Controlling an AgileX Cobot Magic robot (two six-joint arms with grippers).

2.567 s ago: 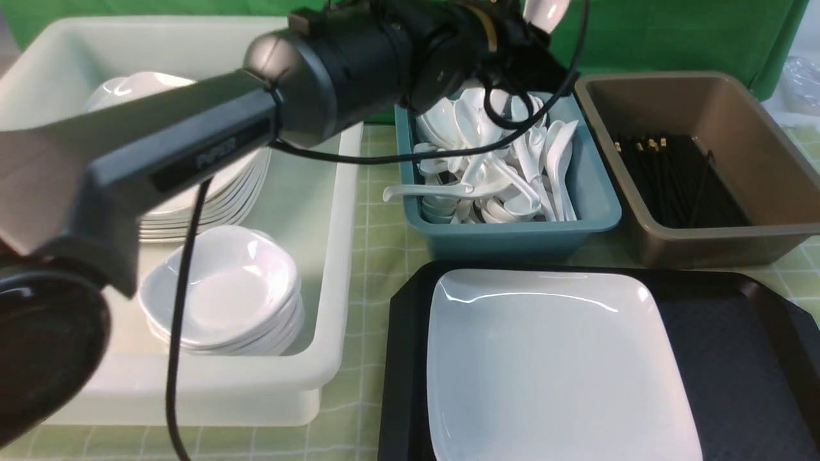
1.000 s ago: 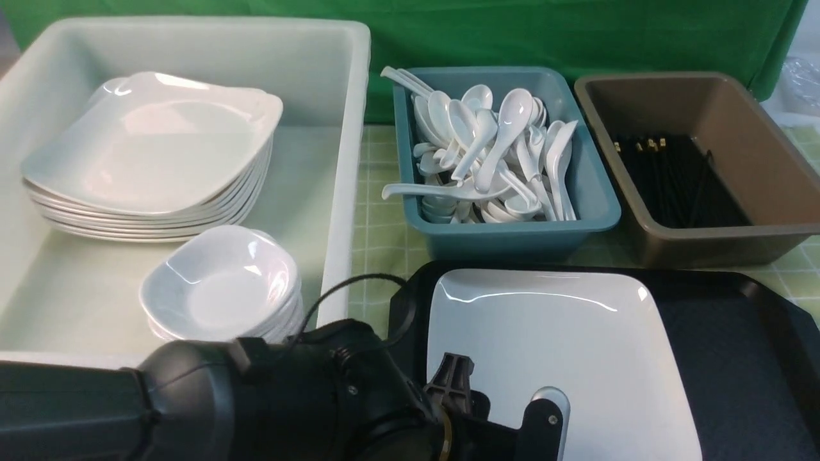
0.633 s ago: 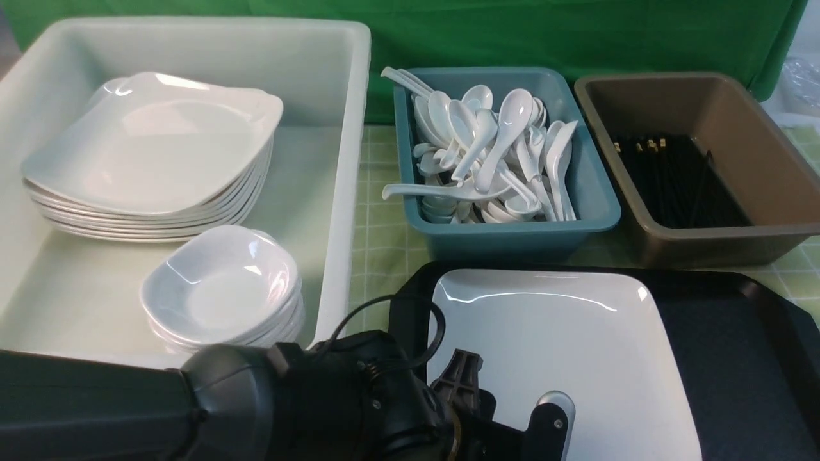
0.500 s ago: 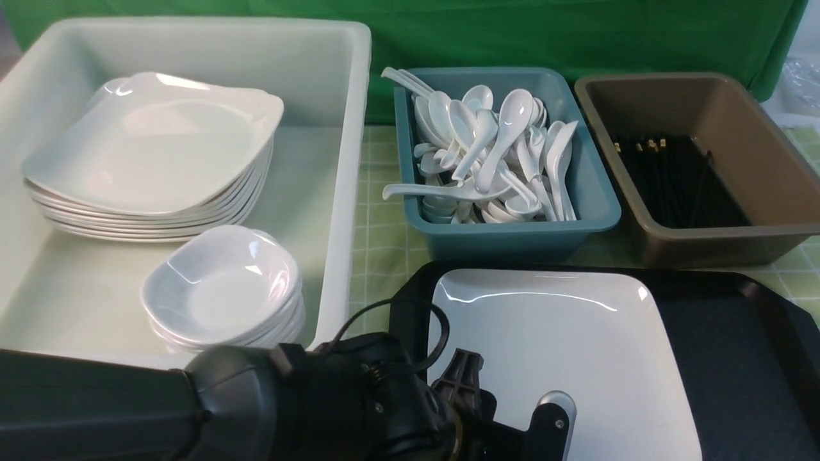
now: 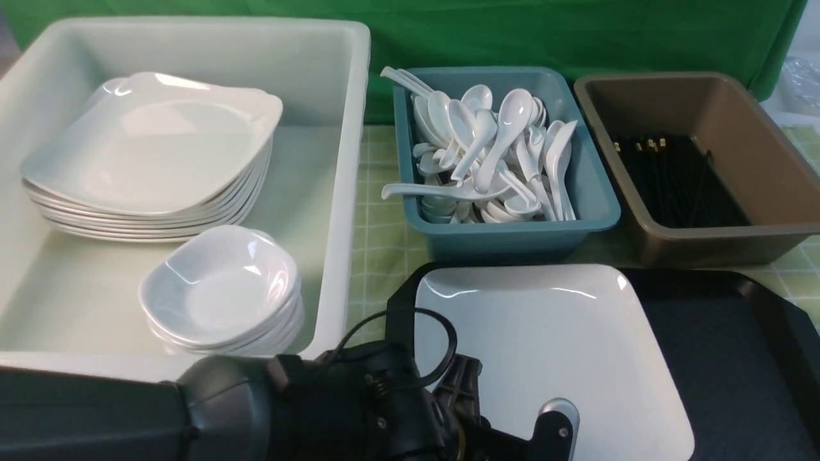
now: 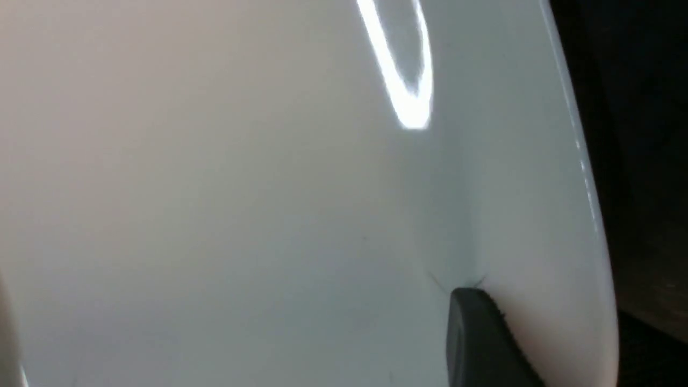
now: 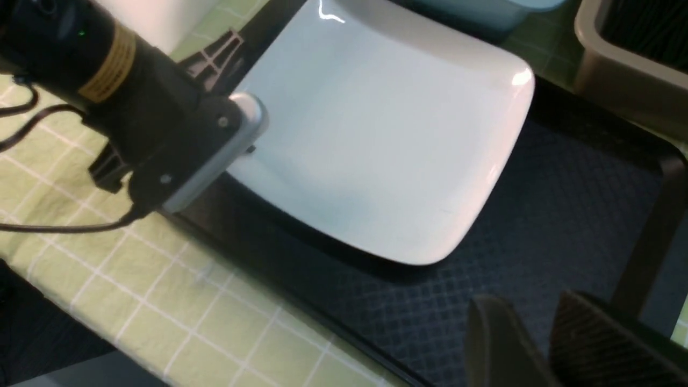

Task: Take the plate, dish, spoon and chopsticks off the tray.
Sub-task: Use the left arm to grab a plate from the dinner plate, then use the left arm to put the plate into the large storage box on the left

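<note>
Where your left gripper [image 7: 244, 134] sits: at the near left rim of the plate [image 5: 551, 339], low at the front of the scene.
Left grip: closed onto the plate's rim. In the left wrist view you see one dark finger [image 6: 478, 333] pressed on the glossy top face, just inside the upturned edge. The other finger is hidden under the plate.
Plate: over the left part of the tray [image 5: 724, 358], with its far edge near the tray's far rim. From the right wrist view you see a dark shadow under its near edge, so that side stands off the tray floor. Whether the far edge rests on the tray you cannot tell.
Right gripper [image 7: 532, 306]: over the tray's textured floor to the right of the plate and well apart from it. Its fingers are a little way apart with nothing between them.
Teal bin [image 5: 512, 234]: just beyond the tray, piled with white spoons [image 5: 493, 147].
Brown bin [image 5: 705, 246]: right of the teal bin, with black chopsticks [image 5: 672, 179] lying along its floor.
White bin [image 5: 346, 160]: on your left, beside the tray. It holds a stack of large plates [image 5: 147, 153] at the back and a stack of small bowls [image 5: 218, 294] in front.
Checked cloth [image 5: 378, 237]: pale green, under the bins and the tray.
</note>
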